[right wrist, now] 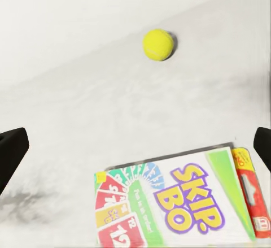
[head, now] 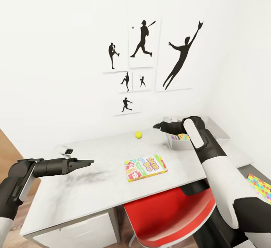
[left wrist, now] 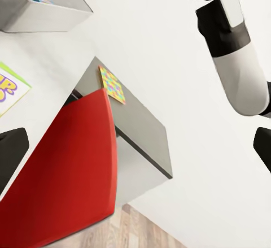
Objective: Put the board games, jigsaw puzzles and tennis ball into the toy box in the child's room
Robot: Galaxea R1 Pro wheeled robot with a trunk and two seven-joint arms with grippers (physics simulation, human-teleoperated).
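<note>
A yellow tennis ball (head: 139,135) rests on the white table (head: 94,187) near the wall. In front of it lies a Skip-Bo board game (head: 145,167), flat and face up. The grey toy box (head: 180,144) stands at the table's right end with a colourful box (head: 180,137) inside. My right gripper (head: 159,126) hovers open beside the toy box, above the table; its wrist view looks down on the tennis ball (right wrist: 158,44) and the Skip-Bo game (right wrist: 180,203). My left gripper (head: 88,162) is open and empty over the table's left part.
A red chair (head: 165,218) is pushed in under the table's front edge. A colourful puzzle box (head: 261,187) lies on a lower grey cabinet (left wrist: 141,129) to the right. A small white device (head: 67,150) sits at the table's back left. Silhouette posters hang on the wall.
</note>
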